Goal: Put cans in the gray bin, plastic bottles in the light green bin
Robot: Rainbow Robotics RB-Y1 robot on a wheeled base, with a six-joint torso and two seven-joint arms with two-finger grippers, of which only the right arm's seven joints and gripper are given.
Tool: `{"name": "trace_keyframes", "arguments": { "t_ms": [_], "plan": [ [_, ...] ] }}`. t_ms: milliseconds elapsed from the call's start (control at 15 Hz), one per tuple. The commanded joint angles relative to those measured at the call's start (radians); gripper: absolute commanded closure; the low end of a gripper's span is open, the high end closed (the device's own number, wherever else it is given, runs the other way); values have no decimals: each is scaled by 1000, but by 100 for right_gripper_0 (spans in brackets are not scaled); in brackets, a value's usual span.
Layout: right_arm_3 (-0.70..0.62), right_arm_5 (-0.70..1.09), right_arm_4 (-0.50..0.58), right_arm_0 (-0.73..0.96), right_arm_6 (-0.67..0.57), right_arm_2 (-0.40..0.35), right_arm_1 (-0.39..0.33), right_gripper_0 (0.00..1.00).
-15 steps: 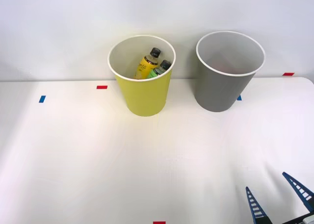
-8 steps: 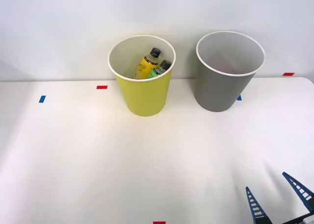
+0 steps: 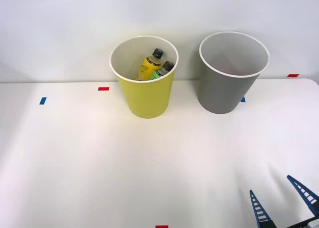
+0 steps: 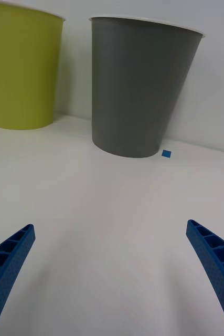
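Two tapered bins stand upright at the far edge of the white worktop (image 3: 99, 163), against the wall. The light green bin (image 3: 145, 96) stands on the robot's left, the gray bin (image 3: 224, 91) on its right, well apart. Inside the light green bin lean two black-capped plastic bottles, touching: the yellow-label bottle (image 3: 150, 65) and, beside it, the green-label bottle (image 3: 162, 71). The gray bin's visible white inner wall is bare; its floor is hidden. The right gripper (image 3: 283, 200) hovers at the near right corner, its blue ribbed fingers (image 4: 9, 262) spread wide and holding nothing. A small blue tape mark (image 4: 166, 154) lies just beside the gray bin's base.
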Motion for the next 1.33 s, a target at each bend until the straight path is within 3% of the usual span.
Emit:
{"name": "trace_keyframes", "arguments": {
  "t_ms": [67,1333],
  "plan": [
    [0,0,0,0,0,0,0,0],
    [0,0,0,0,0,0,0,0]
  ]
}}
